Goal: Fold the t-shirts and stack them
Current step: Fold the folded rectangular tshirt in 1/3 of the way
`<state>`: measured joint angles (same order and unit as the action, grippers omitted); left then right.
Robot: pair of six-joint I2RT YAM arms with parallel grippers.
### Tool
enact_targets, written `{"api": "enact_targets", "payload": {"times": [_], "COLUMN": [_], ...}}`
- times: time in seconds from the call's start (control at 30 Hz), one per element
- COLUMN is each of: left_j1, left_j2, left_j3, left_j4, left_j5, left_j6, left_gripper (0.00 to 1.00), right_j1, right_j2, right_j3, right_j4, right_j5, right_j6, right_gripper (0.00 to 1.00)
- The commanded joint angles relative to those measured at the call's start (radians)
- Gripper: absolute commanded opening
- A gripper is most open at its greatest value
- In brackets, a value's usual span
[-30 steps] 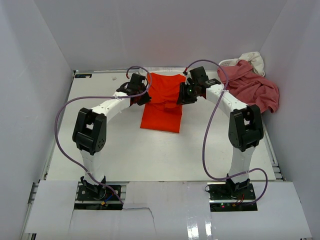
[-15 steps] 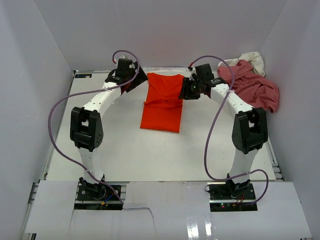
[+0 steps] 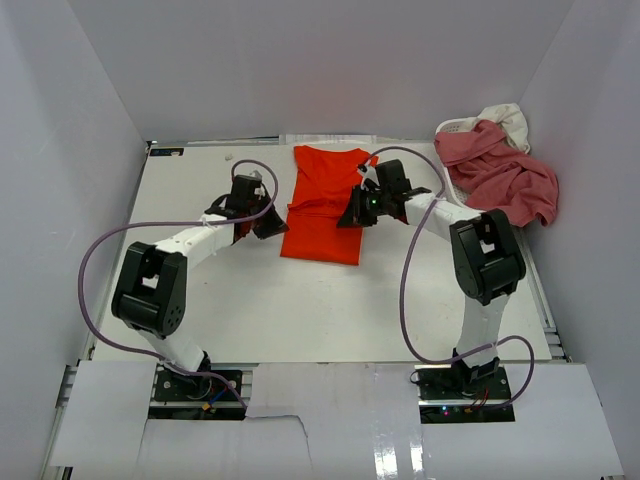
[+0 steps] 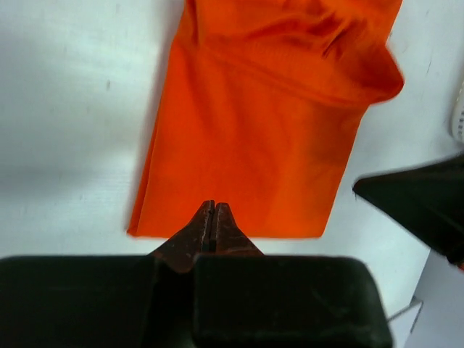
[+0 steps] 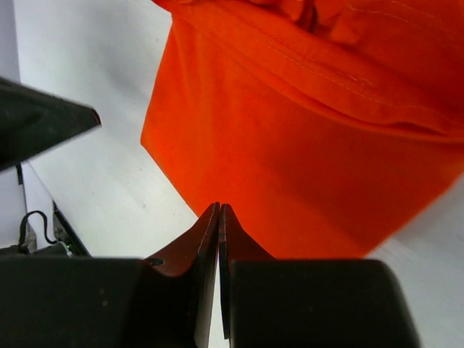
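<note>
- While both arms flanked the orange t-shirt (image 3: 322, 210), it lay flat on the table (image 3: 300, 300) at far centre. It was already narrowed into a long strip with its sides turned in, and the middle was bunched over in a loose ridge.
- Left gripper (image 4: 212, 209): jaws pressed together, nothing between them. The tips sat over the near hem by the shirt's left corner; whether they touched the cloth could not be told.
- Right gripper (image 5: 219, 212): jaws likewise together and empty, tips above the near half of the shirt, inward of its right edge.
- Judgement: the placement of both grippers toward the near end suited a paired pinch of the hem, to carry it toward the far end and halve the strip. Neither gripper had cloth, so that fold was not begun.
- Judgement: the jaws would need to part before any pick. Thin doubled cloth lying flat on a smooth top risks a pinch of the upper layer only, which would undo the side folds.
- Rose-pink t-shirt (image 3: 505, 180): heaped at far right, draped over a white basket (image 3: 452, 126), with a cream-white t-shirt (image 3: 505, 116) behind it. Both were unfolded and well apart from the grippers; no stack was started.
</note>
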<state>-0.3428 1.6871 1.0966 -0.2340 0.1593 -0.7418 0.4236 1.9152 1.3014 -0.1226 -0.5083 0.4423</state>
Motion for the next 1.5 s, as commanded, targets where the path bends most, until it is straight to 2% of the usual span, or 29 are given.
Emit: {"api": "enact_targets", "payload": {"times": [0.0, 0.3, 0.6, 1.07, 1.3, 1.47], "left_j1": [-0.002, -0.022, -0.079, -0.13, -0.142, -0.15], "left_j2": [-0.119, -0.081, 0.045, 0.177, 0.184, 0.183], "left_j3": [-0.07, -0.149, -0.116, -0.098, -0.107, -0.11], "left_j4": [0.099, 0.261, 0.36, 0.372, 0.288, 0.265], "left_j5": [0.06, 0.181, 0.187, 0.117, 0.06, 0.036], "left_j6": [-0.004, -0.018, -0.018, 0.019, 0.024, 0.035], "left_gripper": [0.0, 0.0, 0.0, 0.0, 0.0, 0.0], "right_j1": [0.026, 0.092, 0.116, 0.116, 0.109, 0.086], "right_j2": [0.041, 0.203, 0.28, 0.357, 0.375, 0.428], "right_j3": [0.016, 0.126, 0.182, 0.216, 0.231, 0.327], "right_j4": [0.173, 0.278, 0.301, 0.294, 0.29, 0.226], "right_j5": [-0.079, -0.099, -0.041, 0.025, 0.065, 0.099], "right_j6": [0.064, 0.124, 0.13, 0.125, 0.108, 0.096], "right_gripper": [0.08, 0.08, 0.08, 0.08, 0.08, 0.08]}}
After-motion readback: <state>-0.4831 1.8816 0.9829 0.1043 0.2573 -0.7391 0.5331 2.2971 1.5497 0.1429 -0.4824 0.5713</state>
